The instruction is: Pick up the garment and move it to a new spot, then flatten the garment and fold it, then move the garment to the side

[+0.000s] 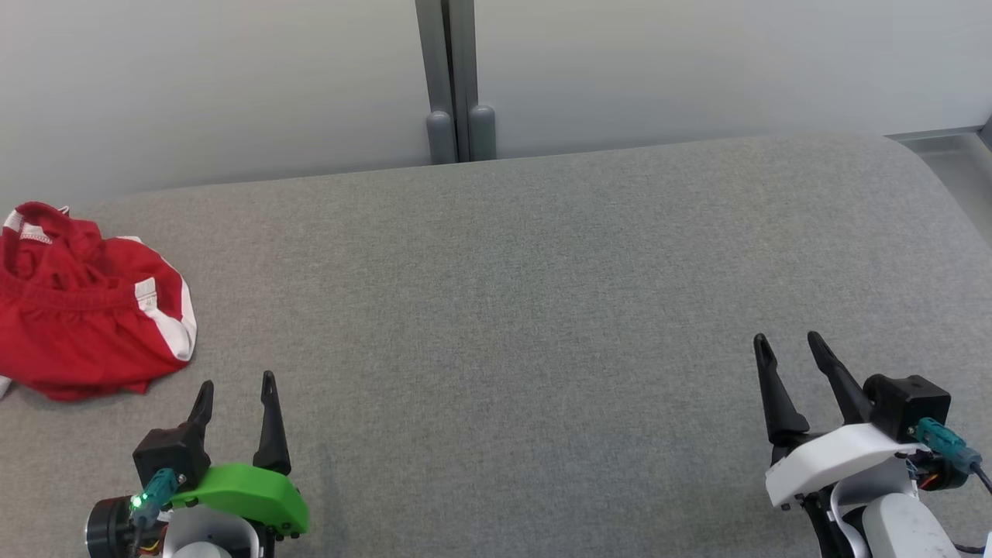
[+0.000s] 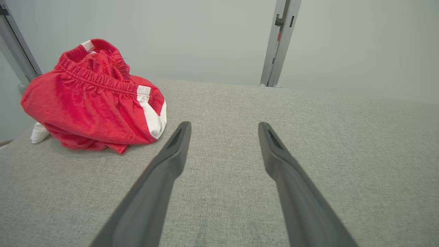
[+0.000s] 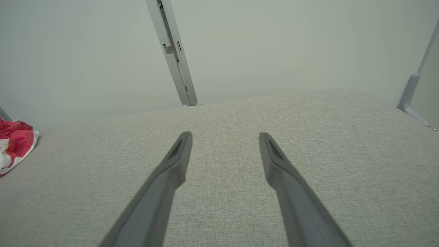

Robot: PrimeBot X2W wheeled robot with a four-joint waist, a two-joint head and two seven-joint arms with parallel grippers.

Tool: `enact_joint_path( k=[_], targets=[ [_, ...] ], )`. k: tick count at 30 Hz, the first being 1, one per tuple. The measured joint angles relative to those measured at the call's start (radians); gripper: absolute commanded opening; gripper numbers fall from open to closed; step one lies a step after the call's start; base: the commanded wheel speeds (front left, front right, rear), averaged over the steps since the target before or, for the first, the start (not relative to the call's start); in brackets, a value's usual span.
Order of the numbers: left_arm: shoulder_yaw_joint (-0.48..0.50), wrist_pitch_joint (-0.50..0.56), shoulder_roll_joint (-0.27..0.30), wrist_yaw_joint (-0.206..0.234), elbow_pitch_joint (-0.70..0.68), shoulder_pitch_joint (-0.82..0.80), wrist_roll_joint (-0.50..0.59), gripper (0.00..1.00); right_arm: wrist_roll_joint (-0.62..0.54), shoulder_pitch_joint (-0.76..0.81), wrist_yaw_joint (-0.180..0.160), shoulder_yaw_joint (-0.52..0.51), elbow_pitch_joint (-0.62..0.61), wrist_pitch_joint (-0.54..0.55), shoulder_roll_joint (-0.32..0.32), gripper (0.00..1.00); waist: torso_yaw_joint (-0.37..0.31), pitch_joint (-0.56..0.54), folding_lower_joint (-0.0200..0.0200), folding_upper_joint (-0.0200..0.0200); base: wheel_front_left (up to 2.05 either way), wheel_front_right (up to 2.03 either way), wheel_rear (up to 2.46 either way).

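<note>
The garment, a bunched red cloth with white trim and an elastic band, lies at the far left of the grey padded table. My left gripper stands open at the lower left, just to the right of and nearer than that cloth, with nothing between its fingers. In the left wrist view the red cloth sits ahead and left of the left gripper. My right gripper is open and empty at the lower right. The right wrist view has the right gripper over bare fabric and the red cloth far off at its left edge.
A grey metal post stands against the pale wall behind the table's back edge. The table's right end curves away near a metal rail. A small white scrap pokes out from under the red cloth.
</note>
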Motion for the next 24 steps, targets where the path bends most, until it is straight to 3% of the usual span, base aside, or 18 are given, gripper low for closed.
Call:
enact_joint_path(
  k=[24],
  targets=[
    [0.063,-0.051,-0.046,-0.007,-0.002,0.013,0.172,1.00,-0.174,0.013,0.000,-0.032,0.011,-0.051,0.024,1.00,0.012,0.000,0.0000,0.0000,0.00,0.00,0.00]
  ],
)
